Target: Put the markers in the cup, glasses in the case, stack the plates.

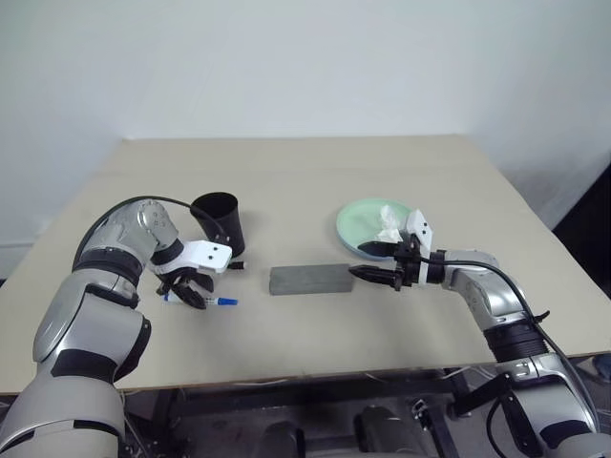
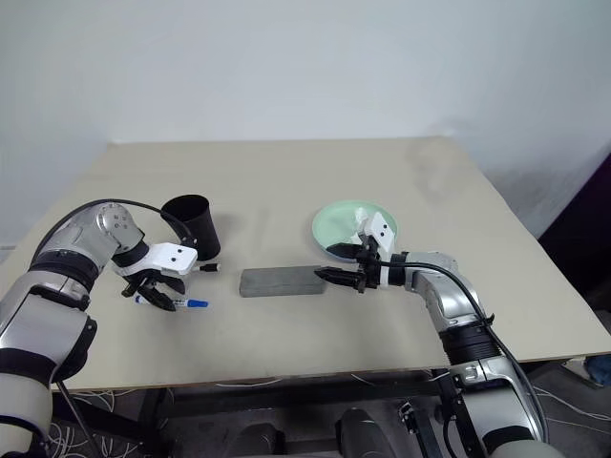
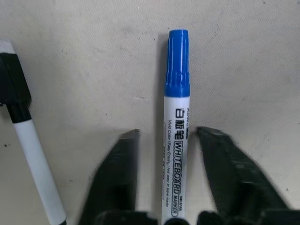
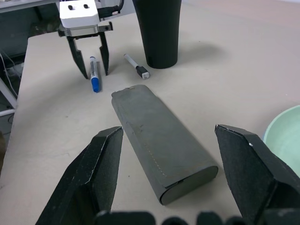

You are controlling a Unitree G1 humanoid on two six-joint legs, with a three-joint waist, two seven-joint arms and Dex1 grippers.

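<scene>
A blue-capped white marker (image 3: 177, 117) lies flat on the table, in front of the black cup (image 1: 220, 224). My left gripper (image 1: 186, 294) points down over it, open, one finger on each side of the barrel with a gap on both. A black-capped marker (image 4: 136, 66) lies beside the cup's base. The gray case (image 1: 308, 279) lies shut at the table's middle. My right gripper (image 1: 363, 260) is open just off its right end, pointing along it. Behind that hand sits a mint green plate (image 1: 358, 221). The glasses are hidden from view.
A crumpled white tissue (image 1: 389, 224) rests on the green plate. The tan table (image 1: 305, 181) is bare behind the cup and the case. Its front edge runs close under both arms.
</scene>
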